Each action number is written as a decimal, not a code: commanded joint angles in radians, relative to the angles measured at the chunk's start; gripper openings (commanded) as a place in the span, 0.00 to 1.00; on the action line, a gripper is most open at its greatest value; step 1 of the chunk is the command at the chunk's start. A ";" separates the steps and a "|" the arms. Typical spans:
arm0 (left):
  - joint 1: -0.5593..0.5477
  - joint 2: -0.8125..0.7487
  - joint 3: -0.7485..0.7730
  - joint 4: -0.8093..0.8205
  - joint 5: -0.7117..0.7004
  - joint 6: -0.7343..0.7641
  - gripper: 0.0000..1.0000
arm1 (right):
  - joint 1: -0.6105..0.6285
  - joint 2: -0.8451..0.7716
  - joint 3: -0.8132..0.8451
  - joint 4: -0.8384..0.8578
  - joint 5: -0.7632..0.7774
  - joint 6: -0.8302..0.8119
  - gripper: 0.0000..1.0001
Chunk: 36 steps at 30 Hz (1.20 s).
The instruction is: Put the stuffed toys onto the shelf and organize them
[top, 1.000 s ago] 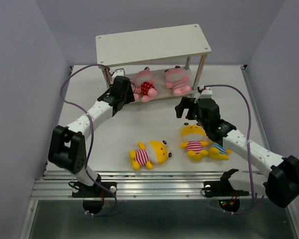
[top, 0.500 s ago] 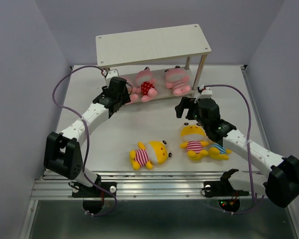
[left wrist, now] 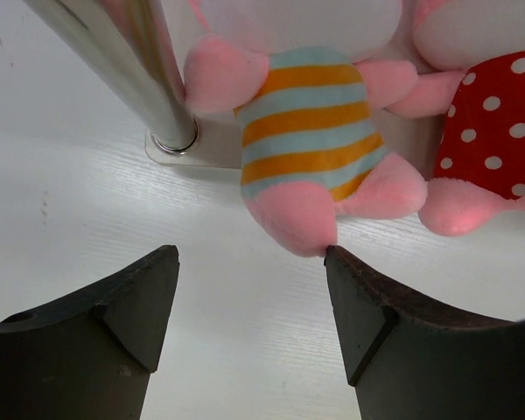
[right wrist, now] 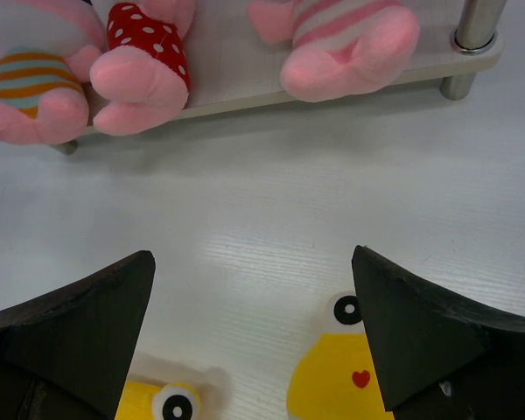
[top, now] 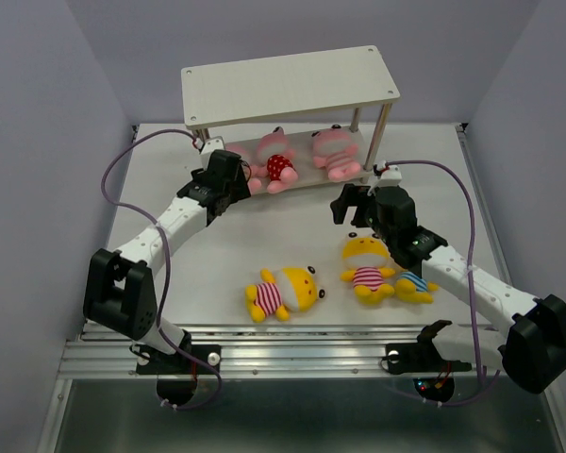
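Well, my left gripper stands spread before the shelf, nothing between its fingers. The striped pink toy lies on the lower board, its foot perhaps brushing one fingertip. My right gripper gapes wide above the table, where three yellow toys lie.

Pink toys shelved, yellow toys outside

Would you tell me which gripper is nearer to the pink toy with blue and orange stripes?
Left. The left gripper sits open right before the pink striped toy, one fingertip almost touching its foot; the right gripper hangs farther off, open above a yellow toy.
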 commanded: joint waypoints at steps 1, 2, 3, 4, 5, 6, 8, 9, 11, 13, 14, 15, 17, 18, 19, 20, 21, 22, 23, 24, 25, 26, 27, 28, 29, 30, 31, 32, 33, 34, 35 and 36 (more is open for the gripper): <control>0.004 0.019 0.026 0.004 -0.052 -0.018 0.79 | -0.006 -0.006 0.005 0.017 -0.003 -0.002 1.00; 0.004 0.025 0.031 0.001 -0.055 -0.016 0.79 | -0.006 -0.004 0.006 0.017 -0.003 -0.002 1.00; 0.004 0.037 0.034 -0.004 -0.064 -0.020 0.79 | -0.006 -0.004 0.006 0.017 -0.003 -0.002 1.00; 0.004 0.042 0.035 -0.008 -0.071 -0.023 0.79 | -0.006 -0.006 0.006 0.017 -0.002 -0.002 1.00; 0.004 0.045 0.037 -0.016 -0.077 -0.027 0.79 | -0.006 -0.006 0.005 0.017 -0.003 -0.003 1.00; 0.004 0.048 0.038 -0.021 -0.087 -0.032 0.79 | -0.006 -0.006 0.005 0.017 -0.002 -0.002 1.00; 0.004 0.048 0.045 -0.051 -0.132 -0.059 0.79 | -0.006 -0.006 0.005 0.017 -0.002 -0.002 1.00; 0.004 0.045 0.043 -0.056 -0.144 -0.064 0.79 | -0.006 -0.007 0.005 0.017 -0.003 -0.003 1.00; 0.006 0.032 0.038 -0.073 -0.178 -0.081 0.79 | -0.006 -0.006 0.003 0.017 -0.003 -0.002 1.00; 0.009 0.021 0.037 -0.090 -0.206 -0.092 0.79 | -0.006 -0.006 0.002 0.017 -0.002 0.000 1.00; 0.009 0.018 0.037 -0.094 -0.212 -0.093 0.79 | -0.006 -0.007 0.003 0.017 -0.002 -0.002 1.00; 0.010 0.016 0.037 -0.099 -0.219 -0.096 0.79 | -0.006 -0.007 0.002 0.017 -0.002 -0.002 1.00; 0.021 0.013 0.041 -0.110 -0.233 -0.099 0.80 | -0.006 -0.012 0.000 0.017 0.000 0.001 1.00; 0.024 0.013 0.041 -0.110 -0.229 -0.099 0.80 | -0.006 -0.014 0.000 0.017 0.001 0.001 1.00; 0.027 0.010 0.043 -0.111 -0.224 -0.099 0.80 | -0.006 -0.015 -0.003 0.016 0.000 0.001 1.00; 0.027 0.008 0.043 -0.113 -0.220 -0.099 0.80 | -0.006 -0.020 -0.005 0.016 -0.002 0.001 1.00; 0.026 0.005 0.043 -0.113 -0.210 -0.099 0.80 | -0.006 -0.020 -0.003 0.013 0.001 0.003 1.00; 0.027 -0.002 0.042 -0.110 -0.183 -0.098 0.81 | -0.006 -0.023 -0.003 0.005 0.001 0.006 1.00; 0.027 -0.010 0.040 -0.110 -0.168 -0.098 0.82 | -0.006 -0.023 -0.002 -0.003 0.001 0.009 1.00; 0.026 -0.019 0.037 -0.108 -0.148 -0.096 0.82 | -0.006 -0.023 0.002 -0.012 0.008 0.012 1.00; 0.024 -0.040 0.029 -0.107 -0.109 -0.089 0.83 | -0.006 -0.024 0.012 -0.027 0.015 0.018 1.00; 0.021 -0.056 0.025 -0.102 -0.095 -0.087 0.86 | -0.006 -0.027 0.020 -0.068 0.026 0.035 1.00; 0.010 -0.073 0.006 -0.097 -0.082 -0.087 0.86 | -0.006 -0.032 0.029 -0.105 0.055 0.046 1.00; 0.003 -0.108 -0.003 -0.087 -0.042 -0.082 0.87 | -0.006 -0.037 0.052 -0.178 0.073 0.073 1.00; -0.005 -0.128 -0.014 -0.079 -0.017 -0.075 0.92 | -0.006 -0.043 0.063 -0.217 0.096 0.087 1.00; -0.014 -0.148 -0.024 -0.073 0.004 -0.073 0.99 | -0.006 -0.049 0.067 -0.249 0.138 0.099 1.00; -0.029 -0.191 -0.043 -0.064 0.044 -0.073 0.99 | -0.006 -0.069 0.077 -0.330 0.190 0.136 1.00; -0.037 -0.212 -0.052 -0.056 0.064 -0.075 0.99 | -0.006 -0.081 0.081 -0.381 0.214 0.156 1.00; -0.042 -0.232 -0.079 -0.044 0.087 -0.078 0.99 | -0.006 -0.095 0.084 -0.432 0.244 0.182 1.00; -0.051 -0.273 -0.098 -0.029 0.145 -0.079 0.99 | -0.006 -0.127 0.089 -0.554 0.273 0.243 1.00; -0.054 -0.294 -0.115 0.002 0.176 -0.079 0.99 | -0.006 -0.142 0.101 -0.622 0.334 0.279 1.00; -0.057 -0.312 -0.153 0.016 0.202 -0.085 0.99 | -0.006 -0.156 0.109 -0.686 0.365 0.314 1.00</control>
